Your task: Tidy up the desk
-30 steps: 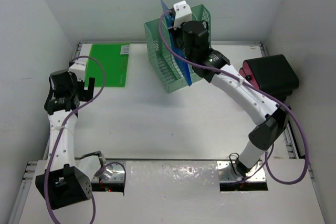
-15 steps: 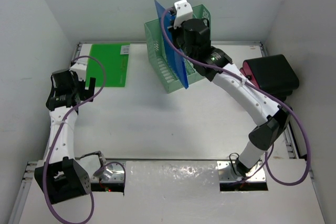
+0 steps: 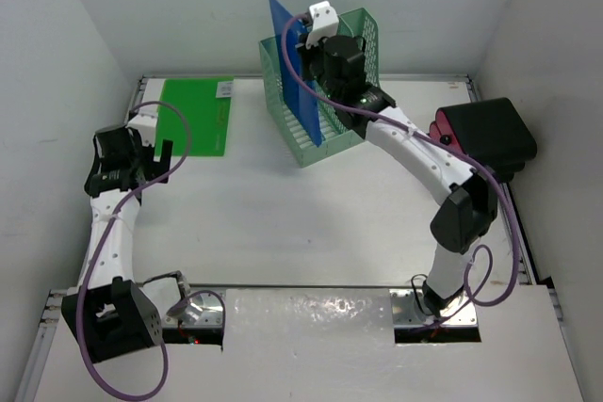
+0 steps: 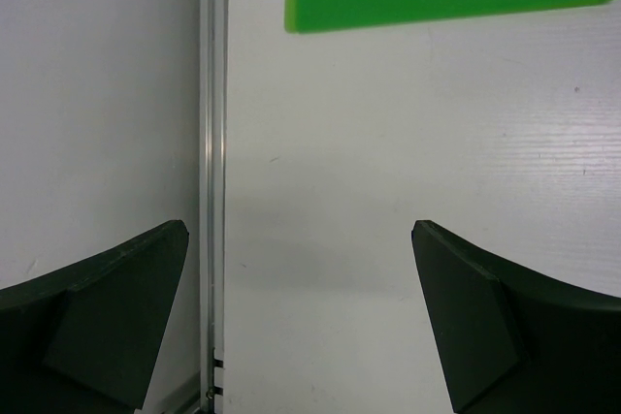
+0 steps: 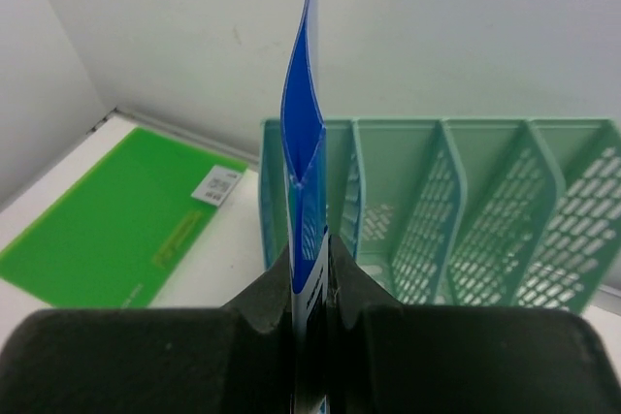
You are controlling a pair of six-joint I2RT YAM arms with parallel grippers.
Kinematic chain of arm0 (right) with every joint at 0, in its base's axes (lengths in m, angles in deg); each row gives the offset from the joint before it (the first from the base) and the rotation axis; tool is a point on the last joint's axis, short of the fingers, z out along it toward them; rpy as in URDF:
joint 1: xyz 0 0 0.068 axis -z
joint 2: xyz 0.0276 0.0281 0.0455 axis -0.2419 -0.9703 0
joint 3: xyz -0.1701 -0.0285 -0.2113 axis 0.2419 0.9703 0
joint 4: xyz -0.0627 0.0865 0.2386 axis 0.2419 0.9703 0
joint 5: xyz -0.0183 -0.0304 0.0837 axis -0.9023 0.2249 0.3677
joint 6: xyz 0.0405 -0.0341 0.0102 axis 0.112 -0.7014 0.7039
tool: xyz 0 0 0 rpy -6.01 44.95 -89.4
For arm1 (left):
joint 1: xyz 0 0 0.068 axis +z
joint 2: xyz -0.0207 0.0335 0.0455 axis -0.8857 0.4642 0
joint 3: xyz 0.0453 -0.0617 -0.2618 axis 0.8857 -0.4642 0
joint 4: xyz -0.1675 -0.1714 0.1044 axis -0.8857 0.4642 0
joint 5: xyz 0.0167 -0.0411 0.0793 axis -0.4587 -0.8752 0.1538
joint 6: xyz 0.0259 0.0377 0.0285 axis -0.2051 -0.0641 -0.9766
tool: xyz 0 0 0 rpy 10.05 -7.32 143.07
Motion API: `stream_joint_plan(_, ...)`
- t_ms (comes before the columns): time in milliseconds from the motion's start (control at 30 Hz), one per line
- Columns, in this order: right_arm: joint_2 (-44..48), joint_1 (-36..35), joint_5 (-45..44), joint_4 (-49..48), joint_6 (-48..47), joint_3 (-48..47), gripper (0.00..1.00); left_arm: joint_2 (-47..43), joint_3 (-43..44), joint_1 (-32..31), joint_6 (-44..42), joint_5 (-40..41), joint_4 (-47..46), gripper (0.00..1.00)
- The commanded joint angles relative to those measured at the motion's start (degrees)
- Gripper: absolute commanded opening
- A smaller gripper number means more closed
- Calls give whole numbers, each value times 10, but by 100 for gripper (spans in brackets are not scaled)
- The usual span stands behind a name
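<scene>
Desk (image 3: 301,223), white, metal-railed: sorting looks partly done. Left gripper (image 4: 301,232): jaws wide apart, empty, hovering over the desk beside its left rail. Green folder (image 3: 193,115): flat at the far-left corner, not yet filed. Blue folder (image 3: 292,68): upright, pinched by the right gripper (image 5: 310,269) at the left end of the mint-green mesh file rack (image 3: 275,91), far middle; seating judged outstanding. Black-and-maroon case (image 3: 485,138): right edge.

Light: bright, even and diffuse over the white desk (image 3: 283,223); no hard source in view.
Shadows: soft grey band between my left fingers (image 4: 97,317), lower middle of the left wrist view.
Glare: patchy sheen on the shiny strip (image 3: 311,313), bottom centre overhead.
Focus: my right fingers (image 5: 262,293) blur darkly at the bottom edge.
</scene>
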Motion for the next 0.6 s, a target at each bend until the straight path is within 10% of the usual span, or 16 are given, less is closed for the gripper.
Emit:
stream_joint_plan(0,2,1,71,-157,0,48,0,3,-11,7,-7,-3,-25,100)
stream_joint_plan(167,20,0,115,-377,-26,212,0,14,-15,7,-10,-5,-30,100)
stream_joint_plan(567,-31,6,112,-526,-49,279,0,65,-6,6,-17,-57,-27,100)
